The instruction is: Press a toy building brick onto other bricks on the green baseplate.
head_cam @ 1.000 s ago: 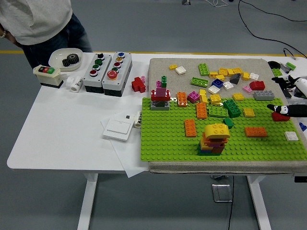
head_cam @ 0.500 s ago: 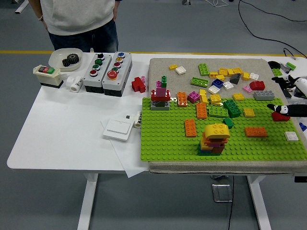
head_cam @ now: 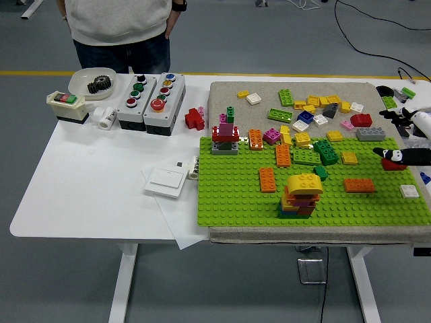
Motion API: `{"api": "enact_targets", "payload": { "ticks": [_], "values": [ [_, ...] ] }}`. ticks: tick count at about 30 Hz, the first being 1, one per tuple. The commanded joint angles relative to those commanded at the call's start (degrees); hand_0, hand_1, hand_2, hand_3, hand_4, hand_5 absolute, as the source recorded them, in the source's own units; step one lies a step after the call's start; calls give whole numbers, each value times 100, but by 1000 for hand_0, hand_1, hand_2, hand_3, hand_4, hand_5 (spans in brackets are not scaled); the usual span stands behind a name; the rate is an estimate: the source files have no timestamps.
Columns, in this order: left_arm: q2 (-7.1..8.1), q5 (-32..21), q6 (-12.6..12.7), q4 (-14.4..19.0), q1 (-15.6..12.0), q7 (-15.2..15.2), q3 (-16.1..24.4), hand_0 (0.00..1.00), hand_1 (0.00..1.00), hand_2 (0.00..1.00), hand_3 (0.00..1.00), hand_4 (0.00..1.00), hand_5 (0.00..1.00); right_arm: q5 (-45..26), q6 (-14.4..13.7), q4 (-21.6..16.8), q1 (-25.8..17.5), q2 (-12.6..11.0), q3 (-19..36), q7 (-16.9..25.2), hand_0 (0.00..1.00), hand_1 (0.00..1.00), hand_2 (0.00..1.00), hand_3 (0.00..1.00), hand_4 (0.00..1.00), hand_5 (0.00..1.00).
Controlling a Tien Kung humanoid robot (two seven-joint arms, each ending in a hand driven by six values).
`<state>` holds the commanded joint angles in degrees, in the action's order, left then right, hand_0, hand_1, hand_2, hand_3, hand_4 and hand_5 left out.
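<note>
One red brick sat pinched in my right hand at the green baseplate's right edge, barely shifted from a moment before, so pressing it onto the yellow-topped stack, well apart across the bench, was not yet done.

Beyond the white table's far edge I see a person in a light grey sweatshirt, dark blue jeans and a dark wristband. At the table's right edge, my right hand shows glossy black fingers with white markings just behind the tips.
</note>
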<state>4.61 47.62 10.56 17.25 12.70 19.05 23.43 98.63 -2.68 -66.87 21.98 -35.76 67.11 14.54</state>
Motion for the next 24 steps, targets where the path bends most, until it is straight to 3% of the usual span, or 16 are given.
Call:
{"api": "enact_targets", "payload": {
  "ticks": [24],
  "values": [
    [0,-49,8,1,10,-7,-23,757,767,723,585,645,663,-33,-54,9,93,-21,-8,-26,731,742,785,819,868,403]
  ]
}}
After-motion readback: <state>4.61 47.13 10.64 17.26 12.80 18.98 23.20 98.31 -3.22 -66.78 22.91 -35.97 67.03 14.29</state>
